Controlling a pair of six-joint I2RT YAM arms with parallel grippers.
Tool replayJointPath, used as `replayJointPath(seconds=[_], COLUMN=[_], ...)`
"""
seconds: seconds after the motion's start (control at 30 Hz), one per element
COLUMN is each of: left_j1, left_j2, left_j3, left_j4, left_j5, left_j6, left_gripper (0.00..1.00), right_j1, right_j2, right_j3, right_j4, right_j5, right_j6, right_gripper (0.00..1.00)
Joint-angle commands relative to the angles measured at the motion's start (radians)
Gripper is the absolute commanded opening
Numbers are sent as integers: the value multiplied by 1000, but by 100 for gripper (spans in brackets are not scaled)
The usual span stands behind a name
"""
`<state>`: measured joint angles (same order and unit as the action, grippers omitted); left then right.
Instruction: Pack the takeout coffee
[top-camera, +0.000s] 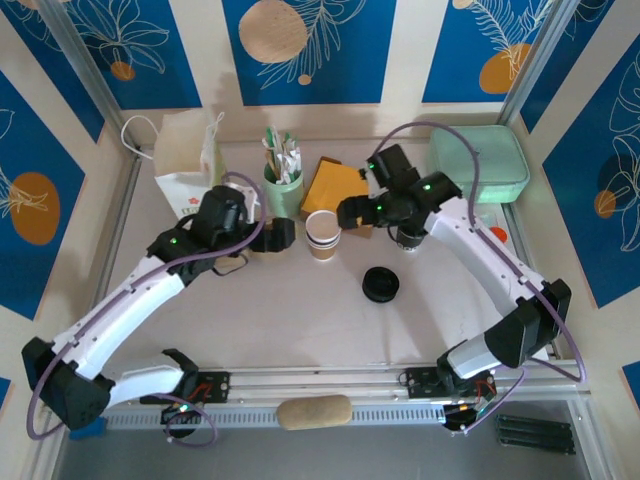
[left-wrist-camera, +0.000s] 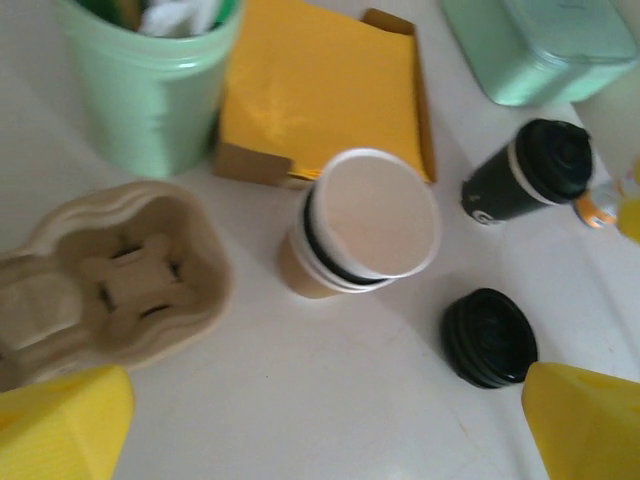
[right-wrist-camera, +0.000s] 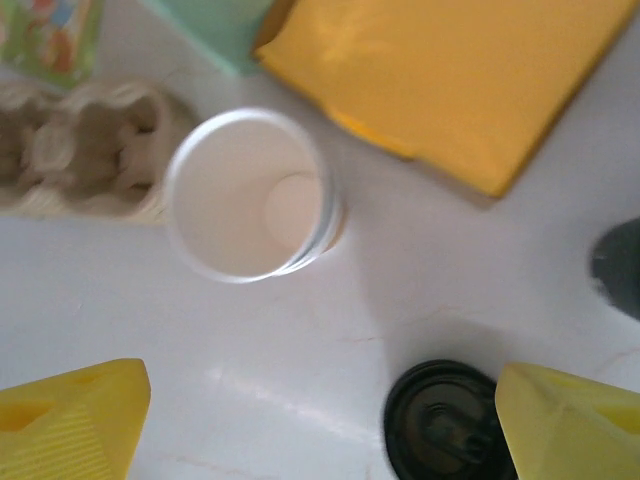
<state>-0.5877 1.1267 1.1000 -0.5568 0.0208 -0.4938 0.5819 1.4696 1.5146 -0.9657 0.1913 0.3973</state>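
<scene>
The takeout coffee cups stand nested in an upright, empty stack at mid-table, the lowest kraft-brown and the top one white inside (right-wrist-camera: 250, 195), with dark and white rims and walls between (left-wrist-camera: 365, 225). Their black round lids lie stacked on the table to the cups' right and nearer the arms (left-wrist-camera: 488, 337) (right-wrist-camera: 445, 420). My left gripper (top-camera: 280, 235) hovers open just left of the cups, over the pulp carrier, its yellow fingers (left-wrist-camera: 60, 425) wide apart. My right gripper (top-camera: 350, 212) hangs open just right of the cups, with nothing between its fingers (right-wrist-camera: 70, 420).
The brown moulded-pulp cup carrier (left-wrist-camera: 120, 275) sits left of the cups. Behind are a mint-green cup of utensils (top-camera: 283, 185), an orange envelope (top-camera: 335, 185), a white paper bag (top-camera: 185, 165) and a mint-green box (top-camera: 480, 160). A dark lidded cup (left-wrist-camera: 530, 180) stands under the right arm.
</scene>
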Motion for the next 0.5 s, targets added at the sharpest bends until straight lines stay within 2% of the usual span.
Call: replayJointPath(seconds=[0.0, 0.27, 0.47], left_j1=[76, 296, 422], left_j2=[-41, -62, -46], left_j3=[-49, -174, -233], left_j4=[-41, -13, 32], left_j5=[6, 53, 93], left_j6=[30, 51, 46], left_gripper=[99, 100, 99], right_j1=[96, 290, 301], right_j2=[12, 64, 57], right_j3=[18, 1, -22], right_j4=[-13, 38, 81], right_j5=[29, 31, 7], right_j6=[65, 162, 196], right_gripper=[90, 90, 90])
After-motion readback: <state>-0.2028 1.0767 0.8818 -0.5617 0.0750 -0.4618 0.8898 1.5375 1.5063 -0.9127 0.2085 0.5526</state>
